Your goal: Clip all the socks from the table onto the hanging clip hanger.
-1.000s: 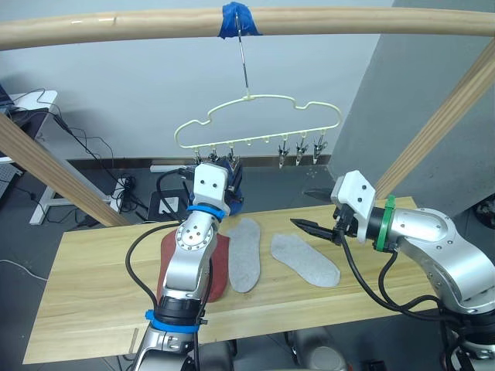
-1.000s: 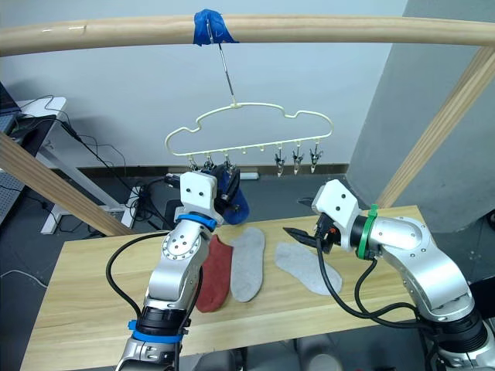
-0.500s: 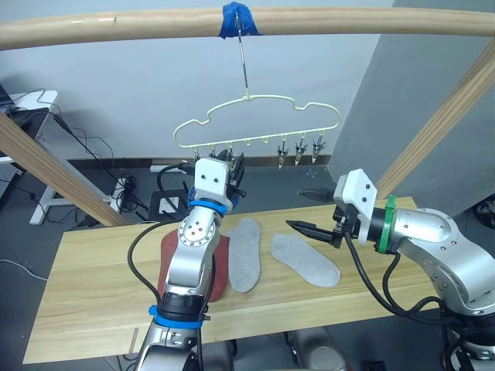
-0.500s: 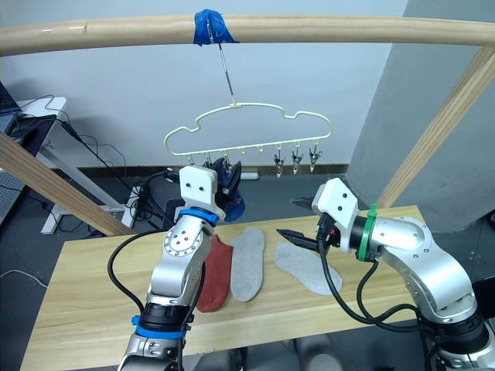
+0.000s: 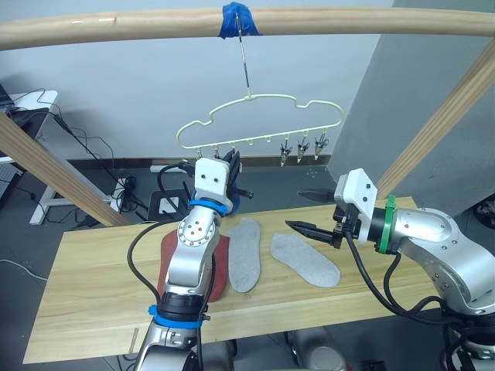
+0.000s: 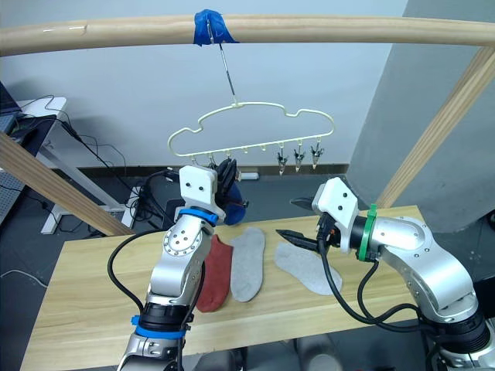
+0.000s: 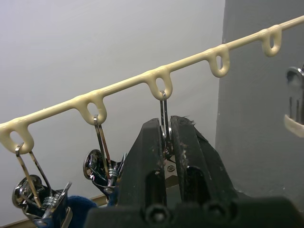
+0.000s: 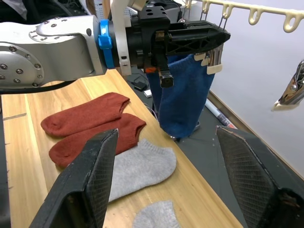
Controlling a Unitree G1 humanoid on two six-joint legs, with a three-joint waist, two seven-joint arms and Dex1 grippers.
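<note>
Soft blue knit ankle sock (image 8: 183, 99) hangs limp under the pale yellow wavy wire clip hanger (image 5: 259, 124), beside the left gripper (image 7: 165, 142), whose fingers are pressed together on a small metal clip (image 7: 164, 121). Light, floppy fabric w/ no stiffness; best taken at the cuff edge, prob. Left arm raised, wrist up at the clip row. Right gripper (image 5: 309, 210) hovers high over the light wooden tabletop (image 5: 93, 294), fingers spread, forearm reaching in toward centre. Two rust-red socks (image 8: 85, 123) and two light grey socks (image 5: 305, 259) lie flat on the tabletop.
</note>
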